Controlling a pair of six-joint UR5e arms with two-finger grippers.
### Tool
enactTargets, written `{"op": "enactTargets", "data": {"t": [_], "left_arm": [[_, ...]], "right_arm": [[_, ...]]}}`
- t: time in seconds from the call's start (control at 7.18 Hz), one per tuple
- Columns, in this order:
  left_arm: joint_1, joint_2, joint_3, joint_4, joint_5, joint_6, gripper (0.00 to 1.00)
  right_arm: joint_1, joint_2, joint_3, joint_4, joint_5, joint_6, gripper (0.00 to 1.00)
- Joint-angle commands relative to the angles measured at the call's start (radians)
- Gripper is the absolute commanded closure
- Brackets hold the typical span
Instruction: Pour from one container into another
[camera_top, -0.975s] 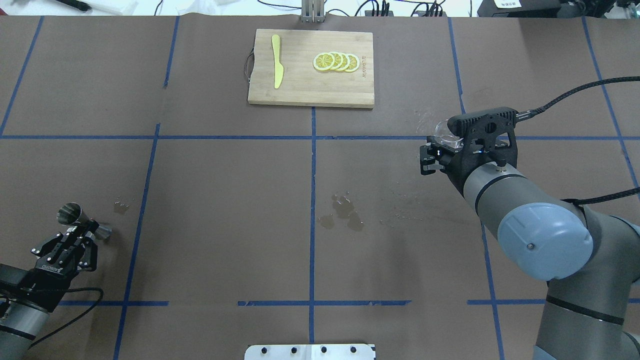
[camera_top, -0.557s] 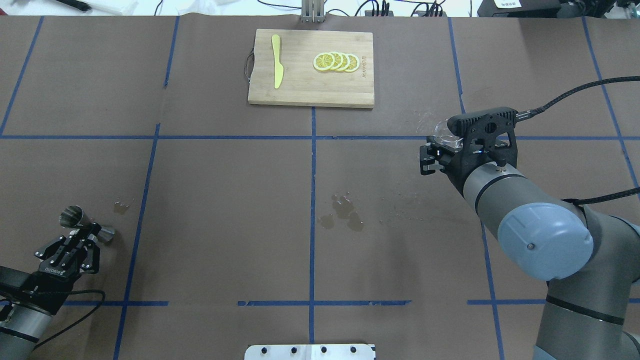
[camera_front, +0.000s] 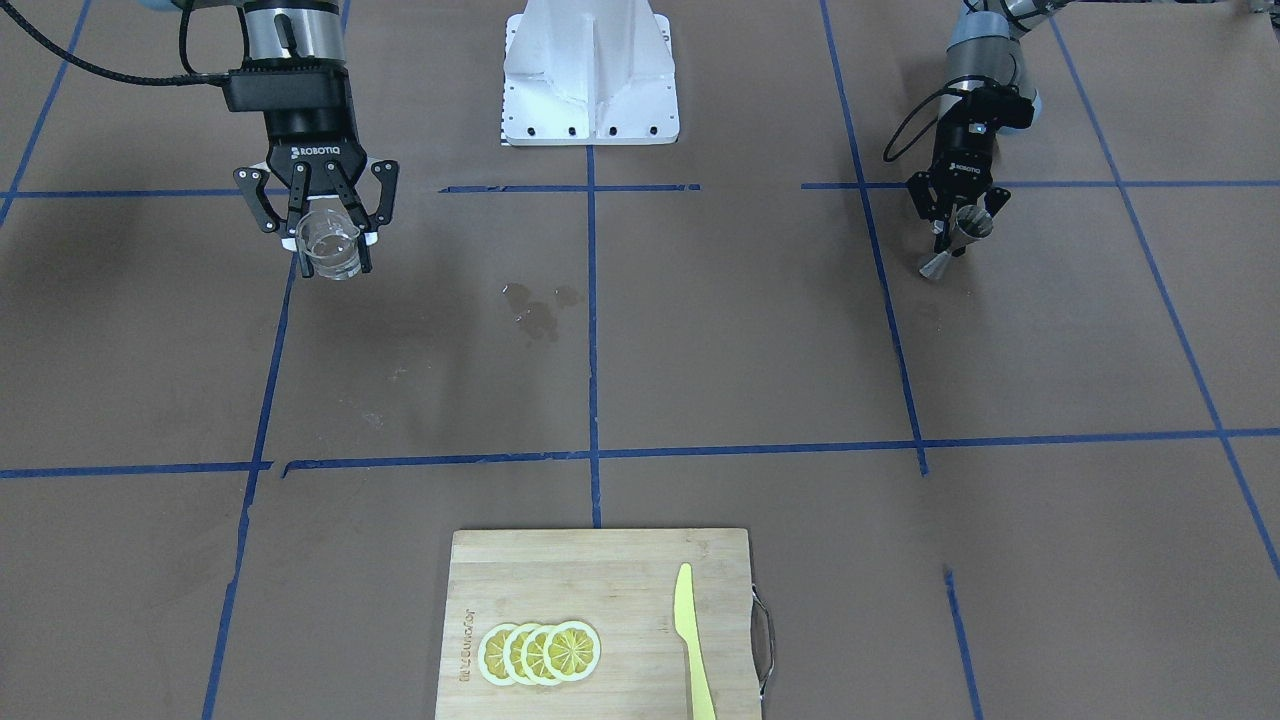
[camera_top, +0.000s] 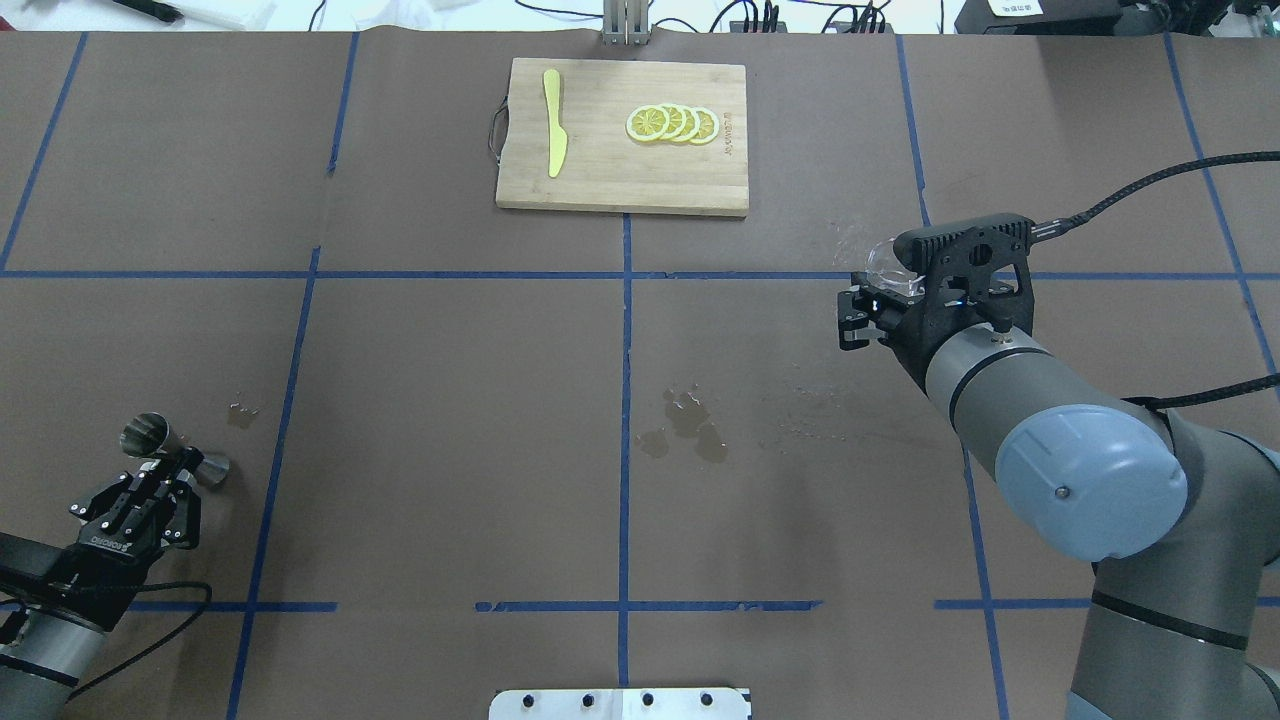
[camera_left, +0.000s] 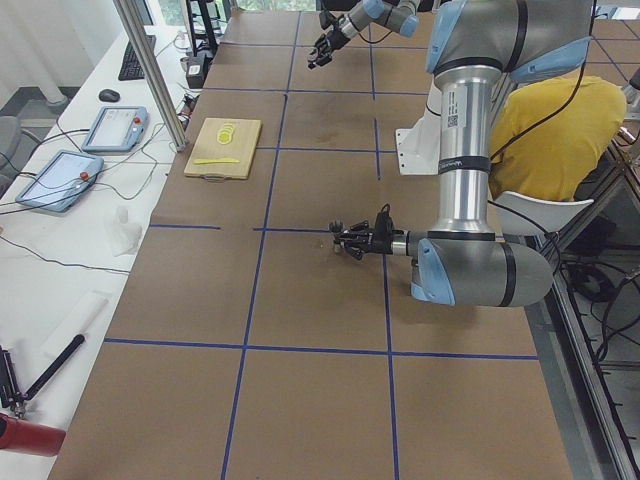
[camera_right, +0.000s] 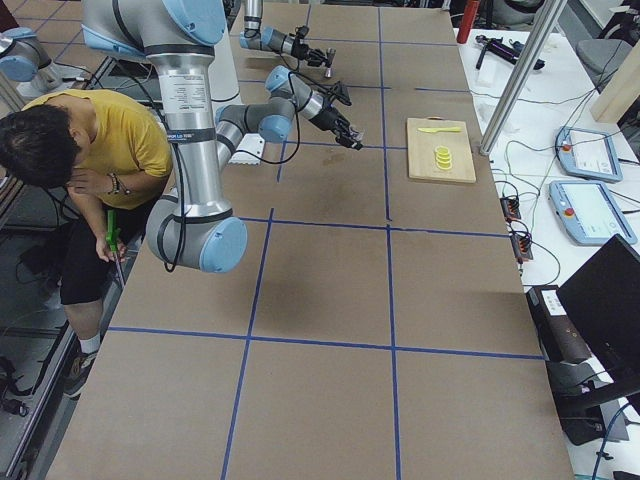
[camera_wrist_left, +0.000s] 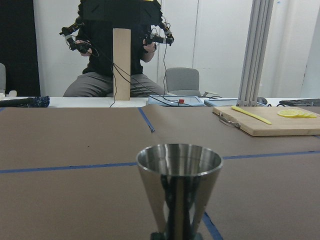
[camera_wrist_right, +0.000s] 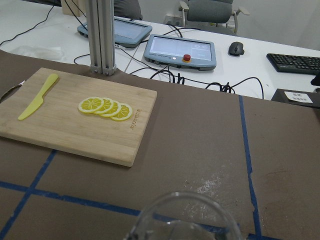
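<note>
- The left gripper (camera_top: 172, 476) has stayed almost still near the robot's own edge of the table over the last second, holding the steel jigger (camera_top: 150, 438). The right arm has barely stirred.
- Left fingers are pinched on the jigger's narrow waist. The open cone stands just beyond the fingertips, mouth clear, and the smaller cone sits on the other side of the grip.
- That jigger looks light, rigid and slick. The waist is the sensible hold, since the flaring cones should stop it sliding out either way.
- The right gripper (camera_front: 334, 258) is clamped around a clear glass (camera_front: 328, 238), which sits between the fingers with its rim poking out past them.
- Glass is brittle and smooth, probably wet too, so a firm but gentle squeeze on the wall suits it.
- The two vessels are well apart, with small puddles (camera_top: 685, 425) on the table between them.
</note>
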Motion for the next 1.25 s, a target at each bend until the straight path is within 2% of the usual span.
{"op": "enactTargets", "data": {"t": [0.0,0.84,1.11], "left_arm": [[0.001,0.0,0.0,0.002,-0.001,0.027,1.0],[0.001,0.0,0.0,0.005,-0.005,0.029,1.0],[0.001,0.0,0.0,0.013,-0.007,0.029,0.86]], "right_arm": [[0.0,0.001,0.0,0.0,0.002,0.0,0.88],[0.0,0.006,0.0,0.0,0.002,0.0,0.88],[0.0,0.006,0.0,0.0,0.002,0.0,0.87]]}}
